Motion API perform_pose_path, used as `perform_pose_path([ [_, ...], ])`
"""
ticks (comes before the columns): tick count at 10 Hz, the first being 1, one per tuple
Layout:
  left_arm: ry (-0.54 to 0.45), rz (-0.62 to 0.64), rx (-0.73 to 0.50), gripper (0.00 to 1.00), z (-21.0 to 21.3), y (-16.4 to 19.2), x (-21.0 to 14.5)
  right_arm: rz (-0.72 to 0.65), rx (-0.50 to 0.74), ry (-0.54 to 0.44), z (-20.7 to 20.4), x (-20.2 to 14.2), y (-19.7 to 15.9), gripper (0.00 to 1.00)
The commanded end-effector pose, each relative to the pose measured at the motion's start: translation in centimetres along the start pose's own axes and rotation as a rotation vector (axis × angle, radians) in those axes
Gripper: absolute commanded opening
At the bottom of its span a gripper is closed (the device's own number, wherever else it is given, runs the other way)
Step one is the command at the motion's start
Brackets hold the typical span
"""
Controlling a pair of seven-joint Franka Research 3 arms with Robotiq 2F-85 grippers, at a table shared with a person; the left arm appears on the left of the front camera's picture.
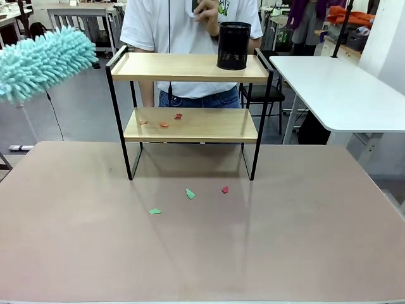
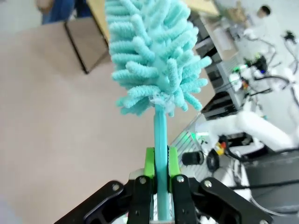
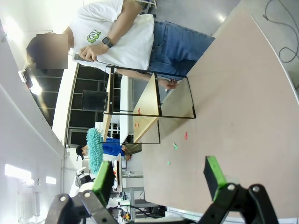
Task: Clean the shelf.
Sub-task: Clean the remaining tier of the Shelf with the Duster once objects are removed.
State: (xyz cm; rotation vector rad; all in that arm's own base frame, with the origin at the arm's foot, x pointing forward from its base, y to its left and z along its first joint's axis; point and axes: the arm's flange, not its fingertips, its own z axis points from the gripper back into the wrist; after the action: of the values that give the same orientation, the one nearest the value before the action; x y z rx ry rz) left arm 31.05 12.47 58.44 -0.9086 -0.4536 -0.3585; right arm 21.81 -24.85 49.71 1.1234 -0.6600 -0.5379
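The shelf [image 1: 190, 67] stands upright towards the far side of the beige tabletop [image 1: 304, 240], roughly centred between the two arms, with its four black legs on the surface. Its upper board carries a black mesh pen cup [image 1: 234, 45] near the right end. The lower board has a few small orange and red paper scraps [image 1: 163, 124] scattered over its left half. In front of the shelf, on the tabletop, lie more scraps: a green scrap [image 1: 190, 194] and a red scrap [image 1: 224, 189] close together, and another green piece [image 1: 154, 211] a little to the left and nearer the robot.

A teal chenille duster [image 1: 41, 63] hangs in the air well left of the shelf, at about the height of the upper board and clear of the frame. In the left wrist view the left hand [image 2: 160, 161] is clamped on the duster's thin teal handle [image 2: 160, 135], a green pad pressed against each side (the fluffy head rises straight above the fingers).

In the right wrist view the right hand [image 3: 159, 175] has its fingers spread wide apart with nothing between them, above the tabletop and well away from the shelf.

A person [image 1: 164, 25] in a white T-shirt and jeans stands just behind the shelf, one hand [image 1: 205, 12] raised at chest height. A second, white tabletop [image 1: 342, 88] stands off to the right.
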Motion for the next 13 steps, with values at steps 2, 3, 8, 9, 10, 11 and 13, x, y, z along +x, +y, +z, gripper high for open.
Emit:
perform_pose_path([
  [2, 0.057, -0.297, -0.140, 0.12, -2.1, -5.4, -4.3, 0.024, 0.026, -0.008, -0.2, 0.2, 0.1, 1.00],
  [3, 0.121, -0.393, -0.167, 0.12, -3.0, -7.0, -4.9, 0.024, 0.026, -0.008, -0.2, 0.2, 0.1, 1.00],
  [8, 0.495, -0.406, -0.094, 0.12, -12.5, -8.3, -3.8, 0.024, 0.026, -0.008, -0.2, 0.2, 0.1, 1.00],
  [9, 0.527, -0.394, -0.081, 0.12, -14.2, -8.1, -3.7, 0.024, 0.026, -0.008, -0.2, 0.2, 0.1, 1.00],
  [10, 0.533, -0.362, -0.043, 0.12, -15.8, -7.5, -3.6, 0.024, 0.026, -0.008, -0.2, 0.2, 0.1, 1.00],
  [11, 0.499, -0.327, 0.014, 0.12, -16.9, -6.8, -3.4, 0.024, 0.026, -0.008, -0.2, 0.2, 0.1, 1.00],
  [13, 0.447, -0.270, 0.083, 0.12, -18.4, -5.7, -2.9, 0.024, 0.026, -0.008, -0.2, 0.2, 0.1, 1.00],
])
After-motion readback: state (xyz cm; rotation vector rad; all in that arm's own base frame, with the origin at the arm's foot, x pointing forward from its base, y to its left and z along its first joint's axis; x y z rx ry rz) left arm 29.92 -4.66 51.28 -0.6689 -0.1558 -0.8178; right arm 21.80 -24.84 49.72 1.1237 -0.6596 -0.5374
